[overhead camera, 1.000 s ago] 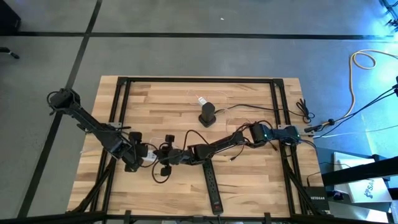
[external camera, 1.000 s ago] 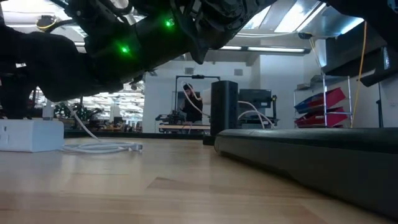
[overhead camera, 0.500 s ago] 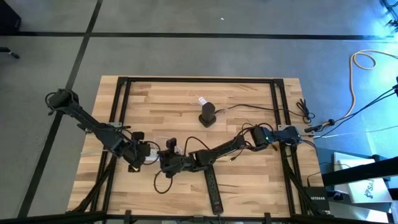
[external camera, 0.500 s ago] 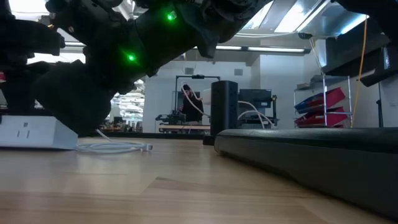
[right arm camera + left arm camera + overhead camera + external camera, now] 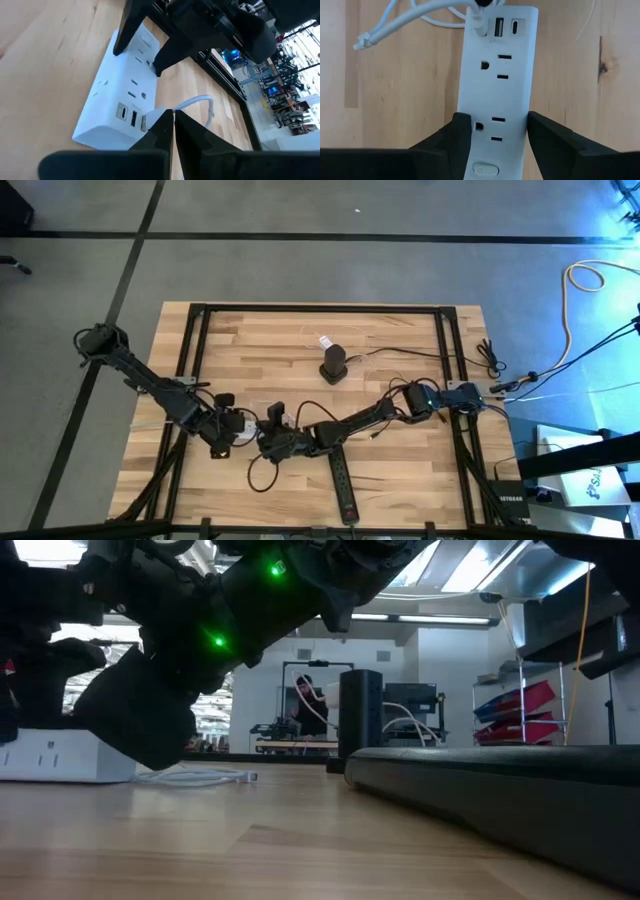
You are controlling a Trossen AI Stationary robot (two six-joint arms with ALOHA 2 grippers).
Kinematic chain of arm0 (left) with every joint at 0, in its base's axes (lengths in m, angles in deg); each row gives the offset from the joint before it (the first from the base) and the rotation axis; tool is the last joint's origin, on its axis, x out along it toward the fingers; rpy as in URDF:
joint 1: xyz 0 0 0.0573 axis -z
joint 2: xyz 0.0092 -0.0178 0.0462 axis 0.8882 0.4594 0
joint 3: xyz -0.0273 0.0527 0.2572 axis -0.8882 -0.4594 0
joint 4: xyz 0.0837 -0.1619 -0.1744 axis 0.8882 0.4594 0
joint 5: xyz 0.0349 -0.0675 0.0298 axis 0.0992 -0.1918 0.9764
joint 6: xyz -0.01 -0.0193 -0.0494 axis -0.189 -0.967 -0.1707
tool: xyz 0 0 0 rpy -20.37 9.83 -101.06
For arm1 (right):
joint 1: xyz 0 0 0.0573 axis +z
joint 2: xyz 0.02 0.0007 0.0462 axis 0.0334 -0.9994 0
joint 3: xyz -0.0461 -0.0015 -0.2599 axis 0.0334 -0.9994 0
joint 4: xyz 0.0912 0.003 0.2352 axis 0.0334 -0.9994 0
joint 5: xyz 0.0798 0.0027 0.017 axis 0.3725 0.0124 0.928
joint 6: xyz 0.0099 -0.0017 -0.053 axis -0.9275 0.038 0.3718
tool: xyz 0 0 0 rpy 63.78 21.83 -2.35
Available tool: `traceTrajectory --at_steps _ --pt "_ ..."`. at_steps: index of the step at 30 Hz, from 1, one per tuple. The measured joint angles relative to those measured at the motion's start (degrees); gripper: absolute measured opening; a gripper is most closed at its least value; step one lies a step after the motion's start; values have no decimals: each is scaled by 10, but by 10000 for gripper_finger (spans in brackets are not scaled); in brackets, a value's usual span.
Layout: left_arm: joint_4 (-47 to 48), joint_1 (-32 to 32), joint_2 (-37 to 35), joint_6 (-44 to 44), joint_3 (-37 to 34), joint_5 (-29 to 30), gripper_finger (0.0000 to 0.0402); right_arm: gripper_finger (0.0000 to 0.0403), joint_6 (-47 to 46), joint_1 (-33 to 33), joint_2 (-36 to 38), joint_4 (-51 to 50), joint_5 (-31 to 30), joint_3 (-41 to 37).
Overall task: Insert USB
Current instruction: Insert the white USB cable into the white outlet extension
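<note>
A white power strip [image 5: 495,85] lies flat on the wooden table, with its USB ports [image 5: 506,27] at the end away from my left gripper [image 5: 498,117]. In the high view the strip [image 5: 243,436] sits between my left gripper [image 5: 222,435] and my right gripper [image 5: 268,430]. My right gripper [image 5: 173,117] is shut on the plug of a white USB cable [image 5: 200,102] at the port end. The cable's other end [image 5: 245,777] lies loose on the table. My left gripper clamps the power strip at its switch end [image 5: 492,150], one finger [image 5: 457,132] on each long side, pointing nearly straight down at the strip, which stays flat on the table. My right gripper pinches the cable's USB plug [image 5: 478,22] at its fingertips [image 5: 162,125], slanting down at the strip's port face; the plug tip is at the leftmost port.
A long black power strip [image 5: 343,480] lies near the table's near edge, a wall in the low view [image 5: 500,790]. A black block with cables [image 5: 333,363] stands at mid-table. Black cable loops [image 5: 262,470] lie under the right arm. Black frame rails [image 5: 190,360] cross the table.
My left gripper has slid the white strip a little toward the table's right, and the loose cable end has moved with it. My right arm has come down lower over the strip's port end.
</note>
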Motion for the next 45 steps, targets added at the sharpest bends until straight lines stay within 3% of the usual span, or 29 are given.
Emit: traceTrajectory --at_steps 20,33,39,45 --pt "-4 0 1 -20 -1 10 170 0 -15 0 3 -49 31 2" --pt "-20 -1 1 -20 -2 13 170 0 -64 -2 4 -91 98 1" --pt "-24 -1 1 -17 -1 11 170 0 -71 0 1 -98 100 0" --pt "-24 -1 1 -16 -1 11 170 0 -77 8 6 -87 63 -2"
